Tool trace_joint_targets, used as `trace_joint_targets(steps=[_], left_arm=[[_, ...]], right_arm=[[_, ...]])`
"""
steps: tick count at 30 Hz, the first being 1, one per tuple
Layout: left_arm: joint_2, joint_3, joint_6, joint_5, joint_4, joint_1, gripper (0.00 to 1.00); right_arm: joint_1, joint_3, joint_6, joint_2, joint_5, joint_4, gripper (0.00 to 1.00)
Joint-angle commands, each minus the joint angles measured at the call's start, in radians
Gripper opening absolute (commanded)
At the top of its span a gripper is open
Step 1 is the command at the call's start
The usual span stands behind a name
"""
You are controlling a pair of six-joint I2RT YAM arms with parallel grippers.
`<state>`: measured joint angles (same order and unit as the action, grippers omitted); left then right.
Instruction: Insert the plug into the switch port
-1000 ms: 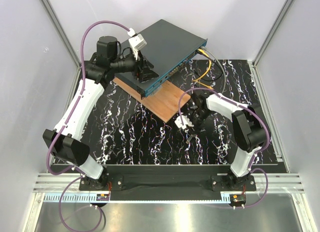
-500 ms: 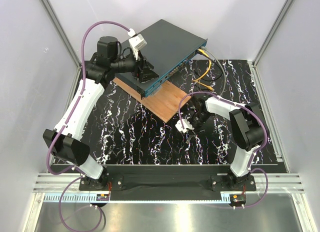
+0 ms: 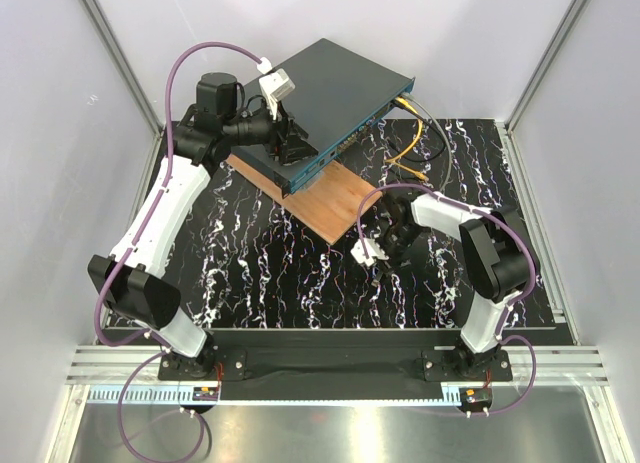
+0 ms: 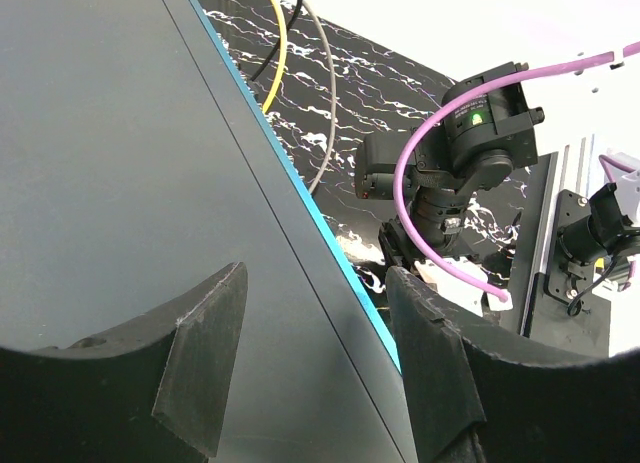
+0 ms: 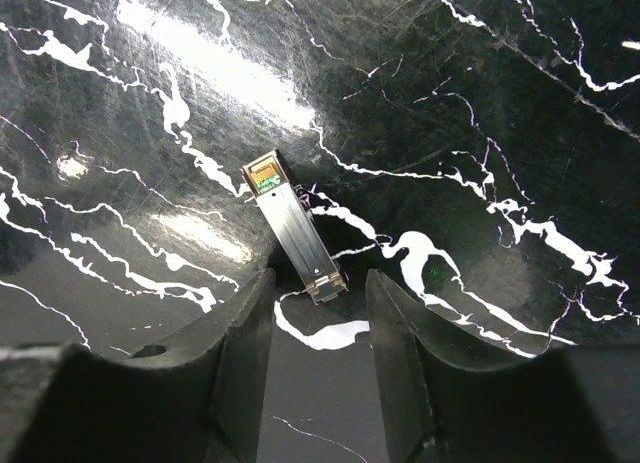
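Right arm has shifted a little since 1 s ago, wrist now sitting slightly nearer the table's front edge; left arm looks unchanged.

Top view: switch (image 3: pixel 330 93) sits at the back, angled, its near-left corner over a wooden board (image 3: pixel 330 208); yellow cables (image 3: pixel 405 148) leave its right end; left gripper (image 3: pixel 288 143) is at the switch's near-left corner; right gripper (image 3: pixel 377 268) is low over the black marbled mat (image 3: pixel 260 263), well apart from the switch; plug too small to pick out here.

Left wrist view: 2 fingers (image 4: pixel 205 368) stand apart above the switch's dark top, teal front edge running between them; nothing held.

Right wrist view: plug (image 5: pixel 292 228) lies flat on the mat, pointing away from the cam; its near end sits between the 2 fingers (image 5: pixel 245 353), gap visible on both sides, so jaws are apart and not gripping yet.

Step, as I judge it: pickup, approx. the start of the task; insertion not begun. Next move calls for closing squarely on the plug's near end w/o skidding it, lifting, then turning it toward the sockets.
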<state>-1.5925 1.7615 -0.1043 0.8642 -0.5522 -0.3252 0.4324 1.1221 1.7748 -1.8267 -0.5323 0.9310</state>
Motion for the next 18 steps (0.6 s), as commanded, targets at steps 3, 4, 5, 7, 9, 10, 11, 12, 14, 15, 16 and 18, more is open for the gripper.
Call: trace_joint_targets(steps=[3, 4, 5, 7, 9, 10, 11, 12, 14, 15, 16, 18], left_arm=[[0.008, 0.038, -0.011, 0.002, 0.017, 0.006, 0.63], [0.011, 0.036, -0.011, 0.002, 0.017, 0.006, 0.63], [0.011, 0.035, -0.014, 0.001, 0.014, 0.006, 0.63], [0.017, 0.029, -0.017, -0.001, 0.014, 0.008, 0.63], [0.023, 0.024, -0.018, -0.001, 0.012, 0.008, 0.63], [0.023, 0.020, -0.017, -0.001, 0.015, 0.008, 0.63], [0.023, 0.016, -0.017, -0.001, 0.014, 0.006, 0.63], [0.023, 0.018, -0.017, -0.001, 0.014, 0.008, 0.63], [0.023, 0.018, -0.018, -0.001, 0.017, 0.008, 0.63], [0.025, 0.016, -0.017, -0.002, 0.017, 0.008, 0.63], [0.023, 0.016, -0.015, -0.001, 0.023, 0.008, 0.63], [0.020, 0.019, 0.012, -0.007, 0.038, 0.006, 0.63]], right_arm=[[0.035, -0.012, -0.006, -0.037, 0.046, -0.015, 0.49], [0.038, -0.008, -0.006, -0.040, 0.046, -0.014, 0.48], [0.042, -0.008, -0.008, -0.043, 0.054, -0.020, 0.48], [0.043, -0.010, -0.006, -0.043, 0.057, -0.020, 0.47], [0.045, -0.010, -0.003, -0.043, 0.060, -0.015, 0.45], [0.049, -0.011, -0.002, -0.042, 0.061, -0.017, 0.40], [0.049, -0.018, 0.005, -0.039, 0.066, -0.015, 0.38], [0.051, -0.022, 0.005, -0.037, 0.068, -0.018, 0.34], [0.055, -0.030, -0.001, -0.029, 0.075, -0.015, 0.19], [0.055, -0.028, -0.012, -0.026, 0.075, -0.012, 0.15], [0.054, -0.024, -0.024, -0.019, 0.071, -0.005, 0.13], [0.054, -0.006, -0.084, 0.000, 0.065, 0.022, 0.02]])
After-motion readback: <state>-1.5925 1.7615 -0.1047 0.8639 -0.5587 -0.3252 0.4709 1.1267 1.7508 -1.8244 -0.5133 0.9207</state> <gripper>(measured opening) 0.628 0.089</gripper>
